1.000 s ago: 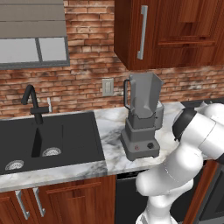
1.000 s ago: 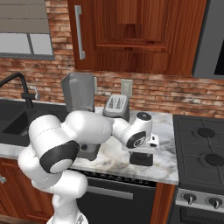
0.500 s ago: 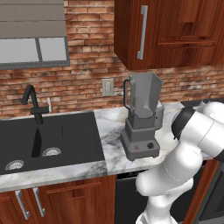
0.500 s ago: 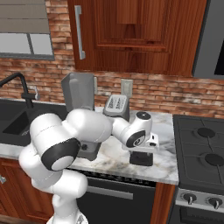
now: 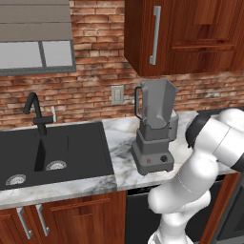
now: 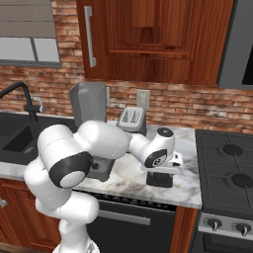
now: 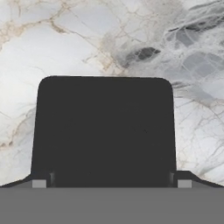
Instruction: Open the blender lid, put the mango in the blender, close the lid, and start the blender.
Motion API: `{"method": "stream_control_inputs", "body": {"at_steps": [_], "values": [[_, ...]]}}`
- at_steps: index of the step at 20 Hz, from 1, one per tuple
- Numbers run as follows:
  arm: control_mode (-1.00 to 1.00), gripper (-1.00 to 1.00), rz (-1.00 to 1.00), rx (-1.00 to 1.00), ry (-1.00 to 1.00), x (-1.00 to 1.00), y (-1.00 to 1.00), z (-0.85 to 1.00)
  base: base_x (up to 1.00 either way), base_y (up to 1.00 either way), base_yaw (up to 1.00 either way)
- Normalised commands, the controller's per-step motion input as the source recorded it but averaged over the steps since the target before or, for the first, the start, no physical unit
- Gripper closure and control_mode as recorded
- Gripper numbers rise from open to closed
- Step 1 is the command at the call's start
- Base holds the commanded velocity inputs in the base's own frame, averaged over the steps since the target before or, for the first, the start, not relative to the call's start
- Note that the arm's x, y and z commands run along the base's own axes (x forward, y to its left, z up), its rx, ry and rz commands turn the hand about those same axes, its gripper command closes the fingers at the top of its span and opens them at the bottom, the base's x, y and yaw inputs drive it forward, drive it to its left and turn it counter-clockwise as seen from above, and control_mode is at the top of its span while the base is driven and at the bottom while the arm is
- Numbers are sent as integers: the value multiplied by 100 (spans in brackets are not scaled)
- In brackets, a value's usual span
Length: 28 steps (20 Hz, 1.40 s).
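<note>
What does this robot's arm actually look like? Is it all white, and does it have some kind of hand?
Mostly white: the arm is built of smooth, rounded glossy segments, with dark grey to black bands and round caps at the joints. It ends in a boxy white hand, the gripper, which carries two small dark fingers with grey tips. No cables are visible, but there are small markings on the dark caps near the wrist.

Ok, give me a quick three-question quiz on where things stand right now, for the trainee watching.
1. True or false: the blender lid sits on the jar of the blender.
2. The claw hangs: A) inside the jar, B) over the lid on the marble counter, C) at the blender's knob.
3. Fill in: the claw's jaws stand ____.
Key: 1 false; 2 B; 3 open.
</note>
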Motion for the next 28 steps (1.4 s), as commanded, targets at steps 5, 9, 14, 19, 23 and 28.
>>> {"method": "stream_control_inputs", "body": {"at_steps": [5, 9, 14, 19, 23, 28], "values": [[-100, -100, 0, 0, 0, 0, -17, -1, 0, 0, 0], [-100, -100, 0, 0, 0, 0, 0, -17, 0, 0, 0], [-100, -100, 0, 0, 0, 3, 4, -3, 0, 0, 0], [-100, -100, 0, 0, 0, 0, 3, 6, 0, 0, 0], [-100, -100, 0, 0, 0, 0, 12, 5, 0, 0, 0], [-100, -100, 0, 0, 0, 0, 9, -4, 0, 0, 0]]}}
